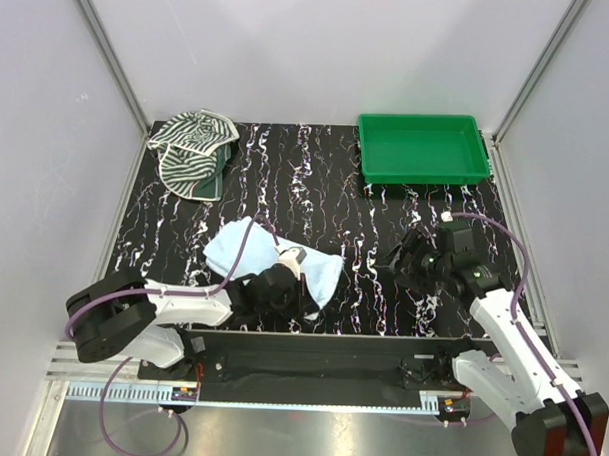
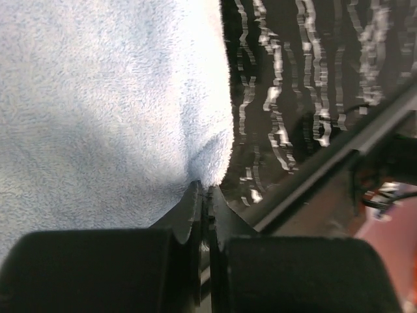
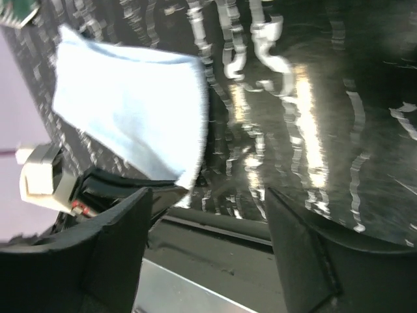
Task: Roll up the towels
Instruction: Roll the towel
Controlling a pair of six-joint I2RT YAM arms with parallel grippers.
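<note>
Low on the table (image 1: 383, 281), left gripper (image 2: 203, 195) pinches the blue towel (image 2: 98, 98) at its corner; right gripper (image 3: 208, 202) stands spread.

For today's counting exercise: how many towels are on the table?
2: blue towel at the front, pinched by the left gripper; striped towel crumpled at far left. None seems hidden.

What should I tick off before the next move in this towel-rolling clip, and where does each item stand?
1. Left hand shut on edge of pale blue soft cloth towel: ok.
2. Right hand open, holding nothing: ok.
3. Right hand apart from blue towel: ok.
4. Blue towel rolled: not ok, lies spread.
5. Dark-and-white striped cloth towel rolled: not ok, crumpled at far left corner.
6. Depth of cloth in left grip: cannot tell.
</note>
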